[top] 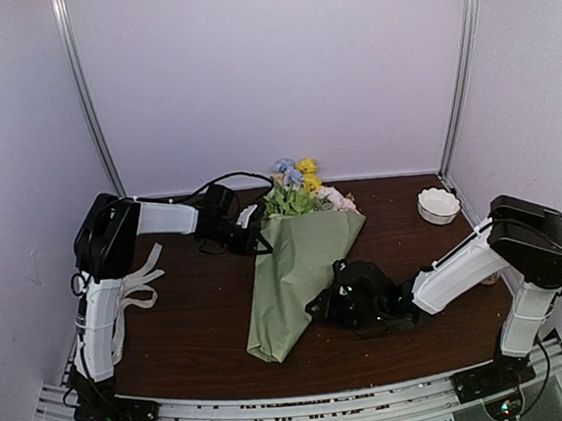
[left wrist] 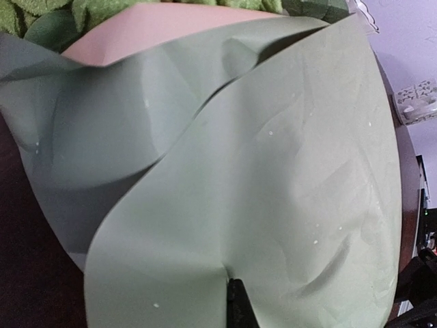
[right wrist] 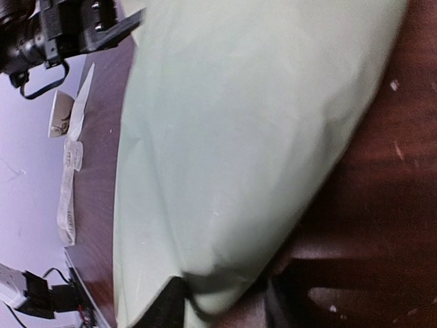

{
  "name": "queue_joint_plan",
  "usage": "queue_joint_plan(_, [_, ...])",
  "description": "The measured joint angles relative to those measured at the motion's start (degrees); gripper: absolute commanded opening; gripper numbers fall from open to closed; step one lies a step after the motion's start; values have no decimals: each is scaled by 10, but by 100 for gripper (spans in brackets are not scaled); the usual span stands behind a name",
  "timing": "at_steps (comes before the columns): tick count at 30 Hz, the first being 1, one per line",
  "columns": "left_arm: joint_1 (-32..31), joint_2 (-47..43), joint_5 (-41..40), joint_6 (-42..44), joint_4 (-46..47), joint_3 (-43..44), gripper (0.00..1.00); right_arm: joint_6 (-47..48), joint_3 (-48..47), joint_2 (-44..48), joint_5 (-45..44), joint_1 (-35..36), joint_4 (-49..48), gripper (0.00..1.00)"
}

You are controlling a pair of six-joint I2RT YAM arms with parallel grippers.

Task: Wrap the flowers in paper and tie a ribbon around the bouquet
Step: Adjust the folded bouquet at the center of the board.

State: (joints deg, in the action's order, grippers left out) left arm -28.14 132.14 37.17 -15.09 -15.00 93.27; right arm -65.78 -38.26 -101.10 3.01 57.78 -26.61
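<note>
From my screen, the paper (top: 301, 268) read sage green on its outer face, with a strip of pale pink showing at the open end. The flowers (top: 298, 179) had blue, yellow and pale pink heads over bright green foliage. The ribbon (top: 135, 282) was cream-white with small dark lettering. I saw a dark reddish-brown table (top: 202, 326), a white bowl (top: 438, 206), white-and-black arms (top: 454, 276) and pale lilac walls (top: 269, 74).
</note>
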Motion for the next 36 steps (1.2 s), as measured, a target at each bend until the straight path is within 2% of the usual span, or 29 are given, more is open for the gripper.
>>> queue_joint_plan(4, [0, 2, 0, 0, 0, 0, 0, -3, -4, -9, 9, -3, -5, 12])
queue_joint_plan(7, [0, 2, -1, 0, -1, 0, 0, -5, -4, -9, 13, -6, -12, 4])
queue_joint_plan(11, [0, 2, -1, 0, -1, 1, 16, -5, -3, -9, 17, -9, -18, 0])
queue_joint_plan(15, [2, 0, -2, -1, -1, 1, 37, -4, 6, -9, 17, -10, -24, 0])
queue_joint_plan(20, [3, -24, -24, 2, -11, -10, 50, -2, 16, -3, 17, -13, -23, 0])
queue_joint_plan(28, [4, -133, -47, -2, -10, -101, 52, 26, 16, 35, 10, -16, 25, 0])
queue_joint_plan(34, [-2, -139, -31, -28, 20, -185, 53, 49, 16, 63, 4, -16, 72, 0])
queue_joint_plan(36, [-10, -139, -28, -36, 26, -200, 50, 59, 15, 69, 3, -16, 87, 1])
